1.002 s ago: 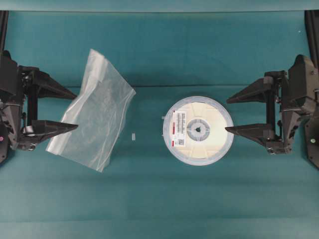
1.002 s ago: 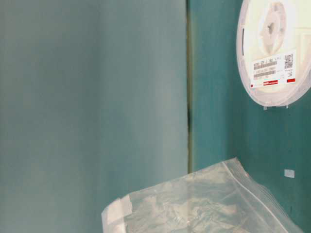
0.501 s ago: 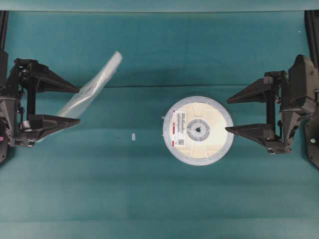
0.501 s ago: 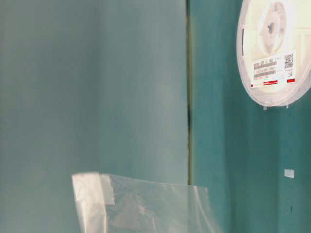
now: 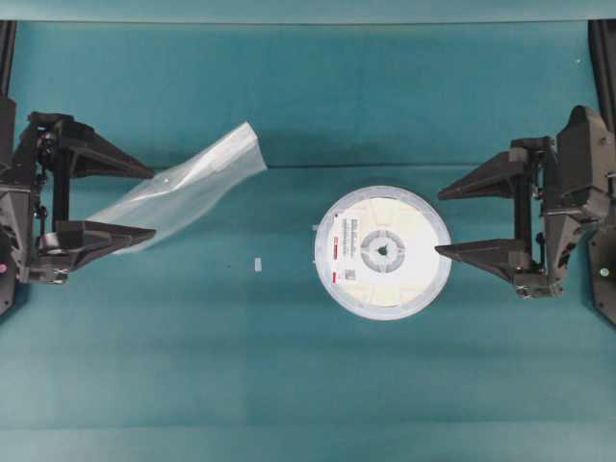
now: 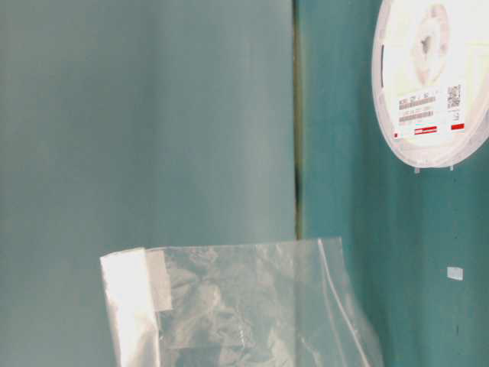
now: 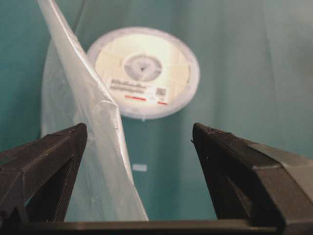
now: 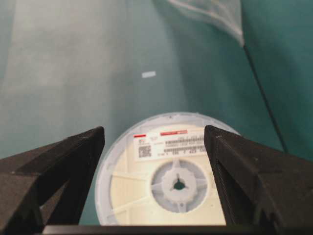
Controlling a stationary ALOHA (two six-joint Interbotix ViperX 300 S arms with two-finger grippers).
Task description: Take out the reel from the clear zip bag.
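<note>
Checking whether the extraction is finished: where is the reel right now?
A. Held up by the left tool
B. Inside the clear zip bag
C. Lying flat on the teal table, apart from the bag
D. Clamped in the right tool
C: the reel lies flat on the table, well clear of the clear zip bag, which is over by the left tool; the right tool stands open beside the reel.
</note>
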